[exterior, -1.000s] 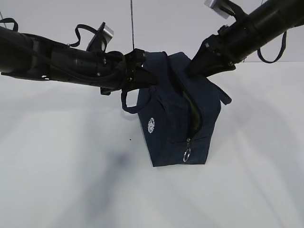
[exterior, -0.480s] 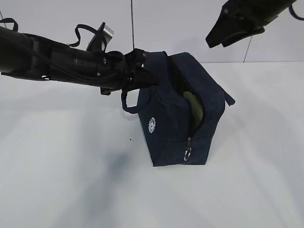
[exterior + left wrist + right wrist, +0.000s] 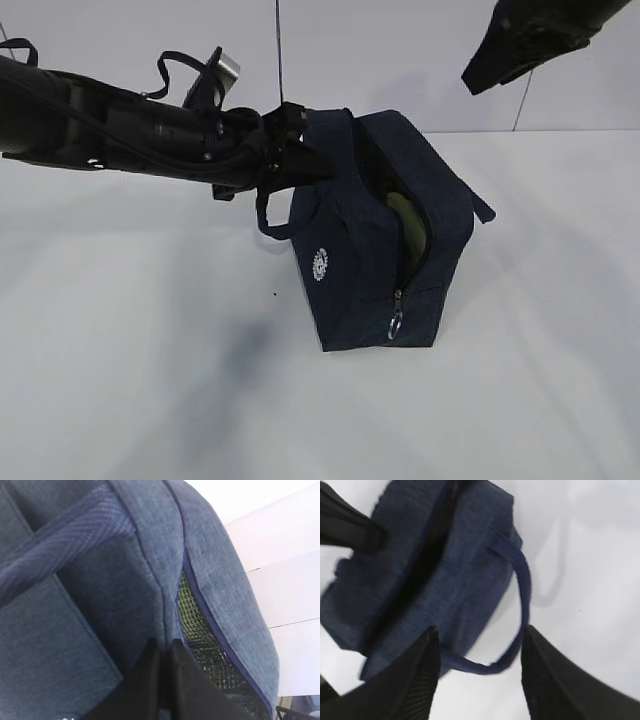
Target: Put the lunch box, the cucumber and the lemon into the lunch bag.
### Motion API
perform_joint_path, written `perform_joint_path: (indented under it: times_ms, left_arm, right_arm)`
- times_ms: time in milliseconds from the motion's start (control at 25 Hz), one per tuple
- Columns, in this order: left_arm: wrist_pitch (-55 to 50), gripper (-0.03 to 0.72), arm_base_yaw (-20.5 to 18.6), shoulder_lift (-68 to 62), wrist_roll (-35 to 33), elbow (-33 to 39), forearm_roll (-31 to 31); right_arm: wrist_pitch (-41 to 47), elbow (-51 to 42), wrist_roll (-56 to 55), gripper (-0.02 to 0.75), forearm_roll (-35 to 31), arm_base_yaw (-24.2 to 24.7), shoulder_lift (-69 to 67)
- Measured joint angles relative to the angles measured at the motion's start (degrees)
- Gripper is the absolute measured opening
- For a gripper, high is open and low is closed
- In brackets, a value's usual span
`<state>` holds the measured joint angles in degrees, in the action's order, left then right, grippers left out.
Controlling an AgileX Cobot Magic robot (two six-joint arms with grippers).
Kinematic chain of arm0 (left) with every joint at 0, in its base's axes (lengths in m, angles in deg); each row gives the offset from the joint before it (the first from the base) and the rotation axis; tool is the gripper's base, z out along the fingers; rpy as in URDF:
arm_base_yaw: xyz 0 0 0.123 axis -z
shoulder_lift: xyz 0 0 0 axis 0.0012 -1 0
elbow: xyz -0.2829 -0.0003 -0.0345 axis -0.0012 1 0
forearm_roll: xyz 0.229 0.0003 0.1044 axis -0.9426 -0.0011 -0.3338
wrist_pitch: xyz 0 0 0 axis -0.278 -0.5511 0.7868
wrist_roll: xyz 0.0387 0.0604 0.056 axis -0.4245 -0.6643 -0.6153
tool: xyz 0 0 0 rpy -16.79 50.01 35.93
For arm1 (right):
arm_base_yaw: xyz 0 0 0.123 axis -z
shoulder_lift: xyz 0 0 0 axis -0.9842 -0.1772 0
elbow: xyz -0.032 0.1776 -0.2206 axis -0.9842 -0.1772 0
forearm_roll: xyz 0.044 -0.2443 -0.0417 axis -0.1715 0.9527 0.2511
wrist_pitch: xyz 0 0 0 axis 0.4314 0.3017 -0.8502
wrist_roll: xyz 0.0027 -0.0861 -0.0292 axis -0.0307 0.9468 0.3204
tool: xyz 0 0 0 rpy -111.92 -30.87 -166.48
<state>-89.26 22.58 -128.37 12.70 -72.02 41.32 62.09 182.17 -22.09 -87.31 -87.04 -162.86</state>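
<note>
White table (image 3: 120, 400) and a pale wall are all that surround my work, with the lunch bag (image 3: 375, 250) standing in the middle. On the left, my left jaws (image 3: 290, 160) are pinched shut on the bag's top edge beside its handle, keeping the mouth open. A second ago my right arm was down at that opening; now my right jaws (image 3: 477, 670) have lifted clear to the upper right, standing wide with nothing between them. I judge something was just dropped in, and a pale green shape (image 3: 408, 215) does show through the open zipper. No cucumber or lemon lies anywhere on the table. My left wrist view alone shows the mesh-like lining (image 3: 197, 625) inside; my right wrist view alone shows the far loop handle (image 3: 520, 605) from above.
</note>
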Motion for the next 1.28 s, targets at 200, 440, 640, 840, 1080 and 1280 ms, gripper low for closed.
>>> perform_joint_path:
  times_ms: [200, 440, 640, 840, 1080, 1280]
  left_arm:
    - [-0.1, -0.006, 0.0, 0.0, 0.0, 0.0, 0.0]
    - [-0.7, -0.006, 0.0, 0.0, 0.0, 0.0, -0.5]
    - [-1.1, -0.006, 0.0, 0.0, 0.0, 0.0, -2.1]
    - [-1.1, -0.006, 0.0, 0.0, 0.0, 0.0, -2.1]
    - [-1.1, -0.006, 0.0, 0.0, 0.0, 0.0, -2.2]
    - [-1.1, -0.006, 0.0, 0.0, 0.0, 0.0, -2.2]
  right_arm:
    - [0.0, 0.0, 3.1, 0.401, 5.3, 0.0, 0.0]
    - [0.0, 0.0, 3.4, 0.403, 9.8, 0.0, 1.0]
    - [0.1, 0.0, 1.3, 0.403, 10.5, 0.0, 5.0]
    - [0.5, -2.7, 0.4, 0.403, 9.8, 0.0, 11.1]
    - [0.5, -11.1, 0.3, 0.403, 9.7, 0.0, 19.0]
    - [0.3, -23.0, 0.3, 0.403, 9.7, 0.0, 24.6]
